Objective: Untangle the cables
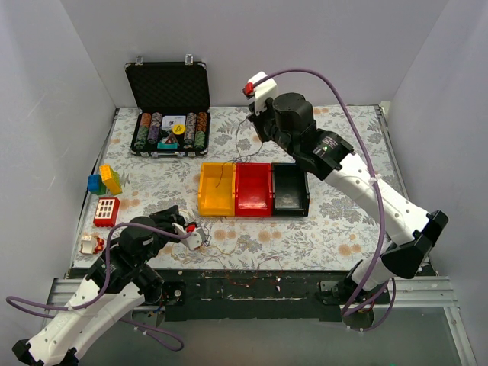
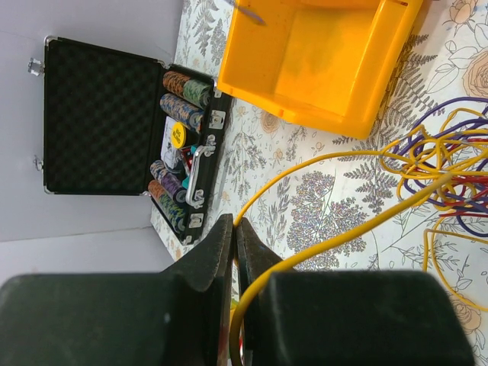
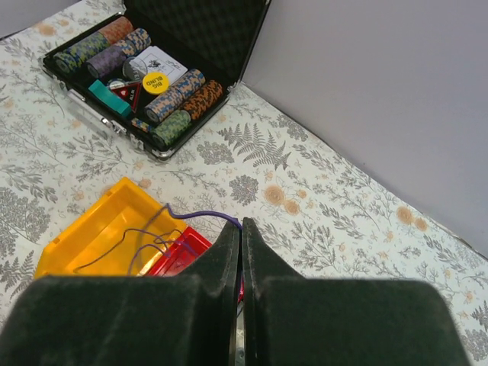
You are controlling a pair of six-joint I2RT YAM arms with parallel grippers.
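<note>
Your left tool (image 2: 234,229) is clamped on a yellow cable (image 2: 320,158) that runs to the knot of cables (image 2: 450,164) lying on the table (image 2: 305,200) just beside it. Your right tool (image 3: 241,227), held high, pinches a purple cable (image 3: 200,216) that trails down into the yellow bin (image 3: 114,202).

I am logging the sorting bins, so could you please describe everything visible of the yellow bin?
The yellow bin is an open-topped, plastic-looking tray, upright on the floral table, leftmost of three, side against the red bin. A thin purple cable loops inside it and rises to the shut right hand.
</note>
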